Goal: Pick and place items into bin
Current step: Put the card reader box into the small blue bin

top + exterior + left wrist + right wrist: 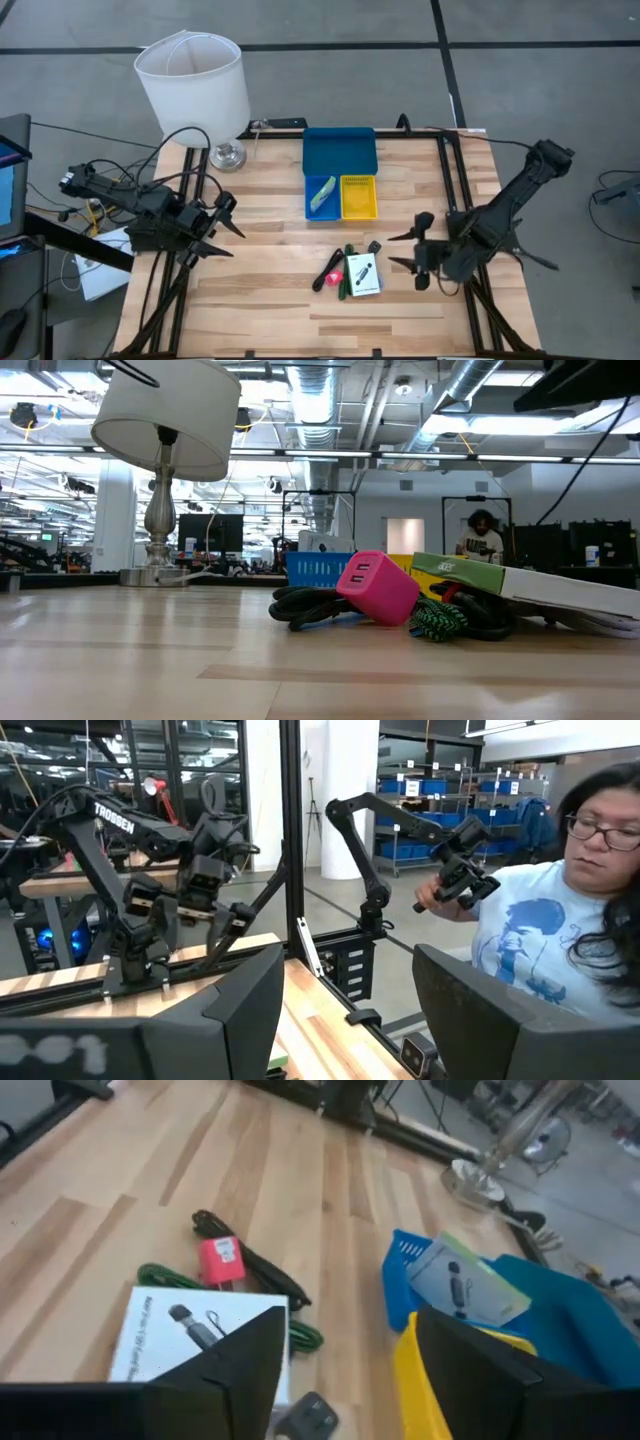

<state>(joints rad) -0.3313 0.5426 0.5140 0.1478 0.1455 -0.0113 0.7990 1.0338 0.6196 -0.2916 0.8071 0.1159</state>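
The bin stands at the table's middle: a wide blue tray (340,150), a small blue tray (310,186) and a yellow tray (358,197). A white box with pale green sides leans inside the small blue tray (400,1275). Nearer the front lie a white card with black print (364,273), a red piece (333,277) and black and green cords (346,262), all in a pile on the wood. My right gripper (418,243) stands open just right of this pile, above the table, nothing between its fingers. My left gripper (226,227) stands open at the table's left, far from the items.
A white lampshade on a silver lamp (193,80) stands at the far left corner. A small dark piece (374,246) lies beside the card. Black frame rails (450,180) run along the table's sides. A person (560,920) sits beyond the table.
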